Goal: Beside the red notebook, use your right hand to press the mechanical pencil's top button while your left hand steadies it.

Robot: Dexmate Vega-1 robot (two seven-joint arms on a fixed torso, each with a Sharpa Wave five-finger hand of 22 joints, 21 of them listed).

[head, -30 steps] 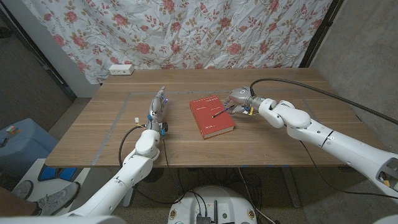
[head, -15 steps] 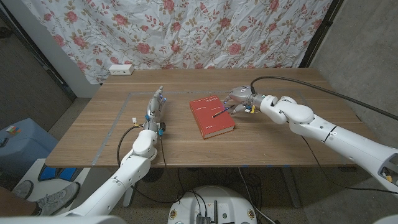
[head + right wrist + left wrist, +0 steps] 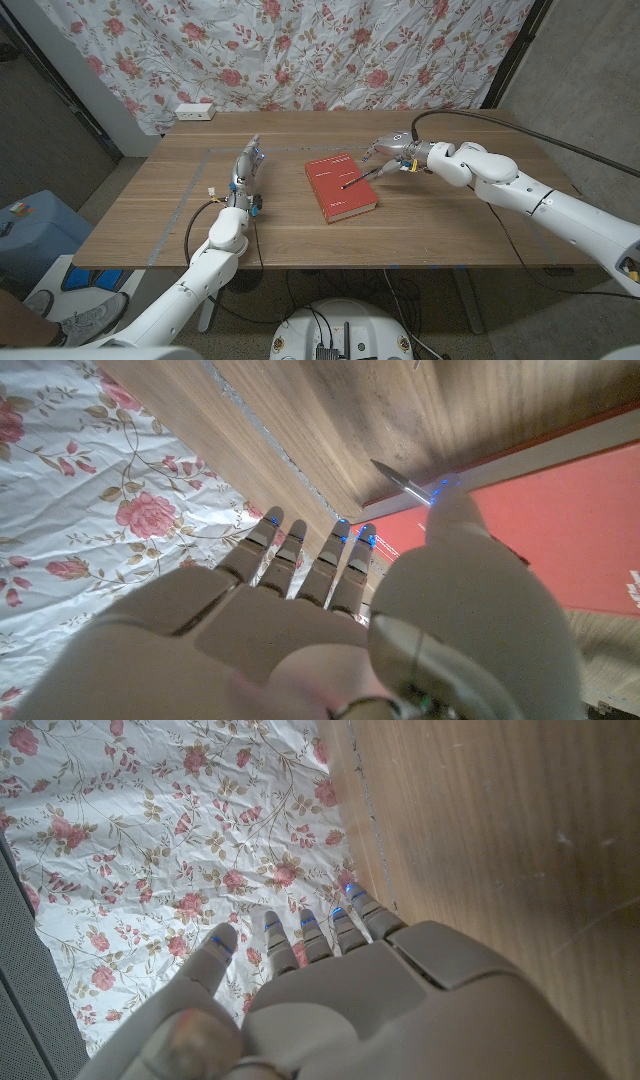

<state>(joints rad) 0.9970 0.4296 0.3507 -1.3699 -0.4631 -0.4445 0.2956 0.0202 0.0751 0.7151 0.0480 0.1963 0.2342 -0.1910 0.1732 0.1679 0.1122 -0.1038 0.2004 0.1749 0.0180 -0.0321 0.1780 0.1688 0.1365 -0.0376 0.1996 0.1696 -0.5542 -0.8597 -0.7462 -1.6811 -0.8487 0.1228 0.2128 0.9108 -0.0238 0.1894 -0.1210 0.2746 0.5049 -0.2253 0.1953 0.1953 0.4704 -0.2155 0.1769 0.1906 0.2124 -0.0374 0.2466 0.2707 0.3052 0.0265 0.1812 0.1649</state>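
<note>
Since a second ago our right hand [image 3: 388,152] has drawn back, open and empty, from the pencil [image 3: 357,179] lying on the red notebook [image 3: 340,186], so grasping remains, while our open left hand [image 3: 247,167] waits apart.

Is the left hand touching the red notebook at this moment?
Apart. In the head view the left hand hovers above bare wooden table, and a strip of table shows between it and the red notebook.
</note>
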